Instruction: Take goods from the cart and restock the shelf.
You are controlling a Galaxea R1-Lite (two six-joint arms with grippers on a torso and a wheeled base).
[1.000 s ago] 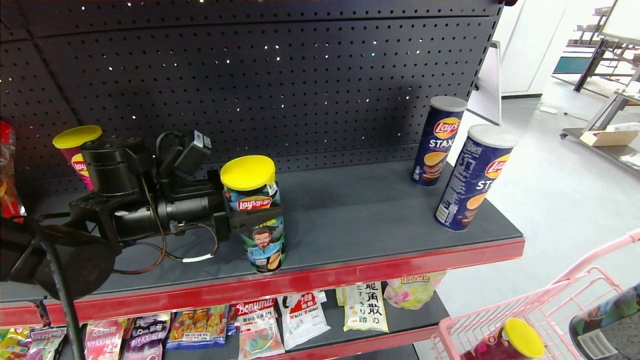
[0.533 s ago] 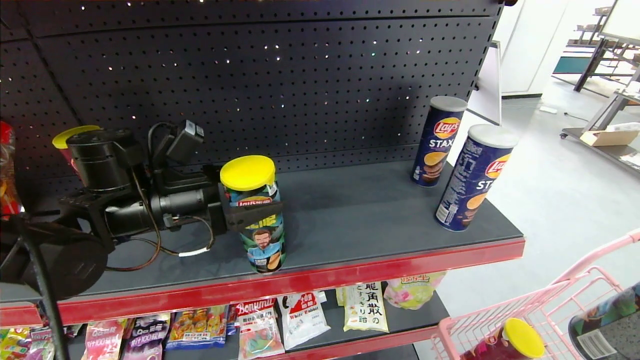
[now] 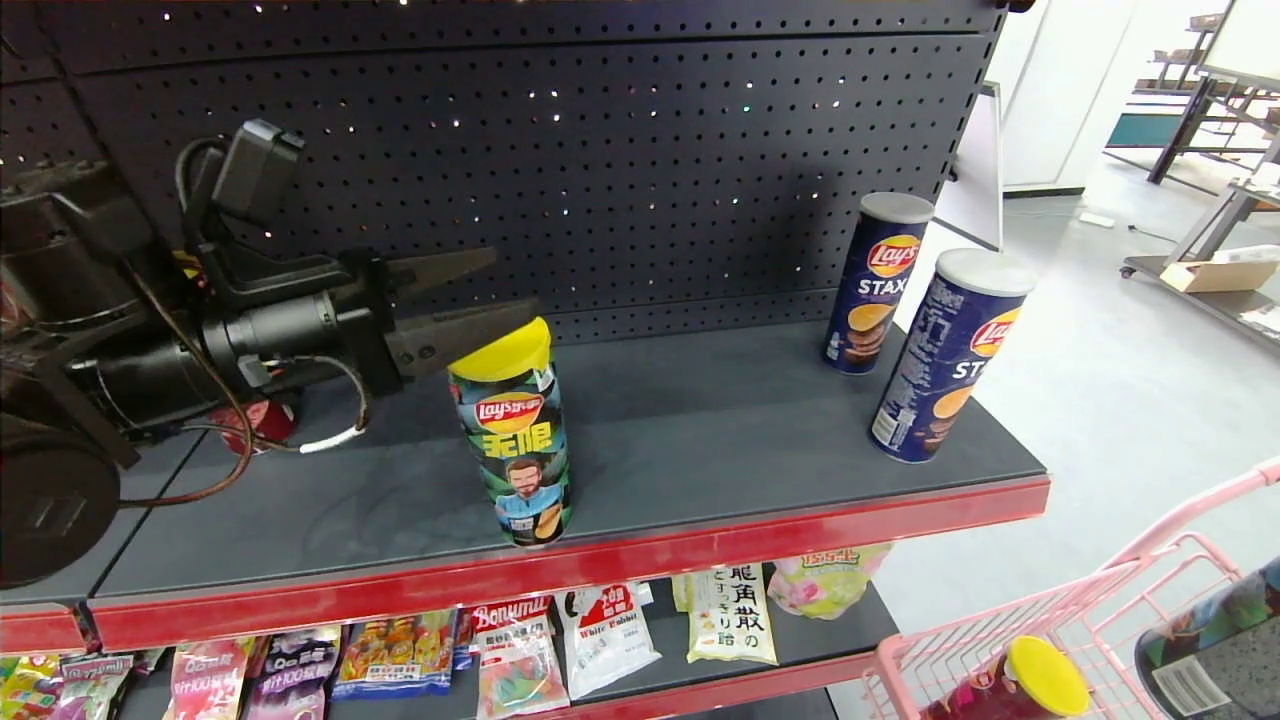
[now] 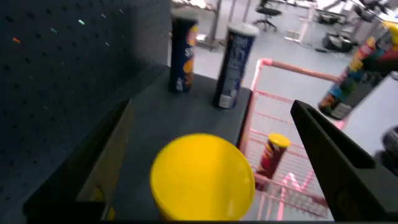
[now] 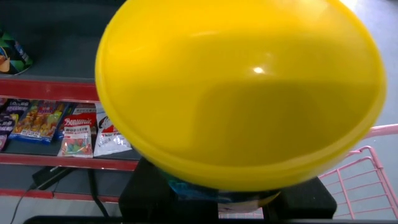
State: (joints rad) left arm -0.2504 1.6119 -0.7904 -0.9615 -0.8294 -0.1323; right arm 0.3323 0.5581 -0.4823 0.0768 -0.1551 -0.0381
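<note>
A chips can (image 3: 515,440) with a yellow lid (image 4: 202,177) stands upright near the shelf's (image 3: 700,440) front edge. My left gripper (image 3: 480,295) hovers open just above and behind the lid, its fingers (image 4: 336,162) spread to either side and touching nothing. My right gripper (image 5: 224,199) is shut on another yellow-lidded chips can (image 5: 239,93), held beside the pink cart (image 3: 1100,600); the same can (image 3: 1210,640) sits at the lower right of the head view. One more can (image 3: 1040,680) lies in the cart.
Two blue chips cans (image 3: 880,280) (image 3: 950,355) stand at the shelf's right end. A red can (image 3: 250,420) is partly hidden behind my left arm. A pegboard wall backs the shelf. Snack bags (image 3: 610,630) fill the lower shelf.
My left gripper has opened, let go of the can on the shelf, and risen up and back to the left. The can stays upright where it stood.
</note>
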